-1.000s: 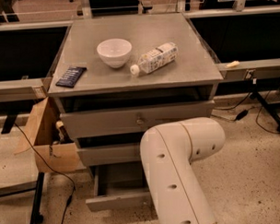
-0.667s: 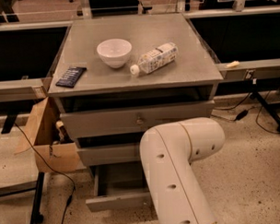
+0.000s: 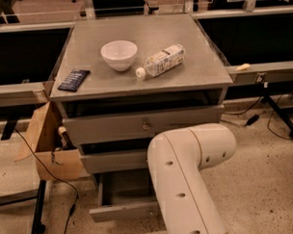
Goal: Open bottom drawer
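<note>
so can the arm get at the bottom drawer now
Probably yes: the bottom drawer is already pulled out and the arm sits right in front of it, nothing between. The gripper itself is out of view.

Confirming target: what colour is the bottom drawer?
Bottom drawer grey, camera view; pincer hidden behind arm.

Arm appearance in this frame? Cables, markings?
The arm is a smooth cream-white shell: two fat rounded tubes meeting at a domed elbow. Small dark round dots run along the lower tube and near the elbow. No cables or labels show. The gripper is not in view.
</note>
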Controlling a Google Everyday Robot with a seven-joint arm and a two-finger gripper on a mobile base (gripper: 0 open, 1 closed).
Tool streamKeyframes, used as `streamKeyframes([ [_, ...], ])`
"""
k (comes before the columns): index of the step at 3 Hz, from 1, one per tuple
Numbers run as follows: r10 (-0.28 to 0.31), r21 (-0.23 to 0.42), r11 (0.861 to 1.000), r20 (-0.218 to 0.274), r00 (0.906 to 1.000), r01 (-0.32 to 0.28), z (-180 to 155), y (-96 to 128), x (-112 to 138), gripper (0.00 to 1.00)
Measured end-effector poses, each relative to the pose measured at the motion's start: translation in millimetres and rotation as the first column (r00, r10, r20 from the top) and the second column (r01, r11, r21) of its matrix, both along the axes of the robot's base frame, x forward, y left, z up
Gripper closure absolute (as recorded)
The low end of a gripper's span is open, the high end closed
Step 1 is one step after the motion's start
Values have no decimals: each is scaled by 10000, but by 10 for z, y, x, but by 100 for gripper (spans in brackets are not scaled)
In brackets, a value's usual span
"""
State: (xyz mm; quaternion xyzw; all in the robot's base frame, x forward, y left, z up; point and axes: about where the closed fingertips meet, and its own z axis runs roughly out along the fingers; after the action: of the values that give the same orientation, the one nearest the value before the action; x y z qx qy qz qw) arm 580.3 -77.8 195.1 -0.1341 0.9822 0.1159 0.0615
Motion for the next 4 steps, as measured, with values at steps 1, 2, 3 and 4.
streamKeyframes([
  [1,137,96,9999,-78,9999,-136,-7,13,-23,100],
  [2,264,186,9995,-146,9995,-261,-9,23,-56,100],
  [3,299,224,9993,-111,9995,-297,-21,5,-70,100],
  [4,331,260,9991,-81,9994,-328,-6,-12,-78,100],
])
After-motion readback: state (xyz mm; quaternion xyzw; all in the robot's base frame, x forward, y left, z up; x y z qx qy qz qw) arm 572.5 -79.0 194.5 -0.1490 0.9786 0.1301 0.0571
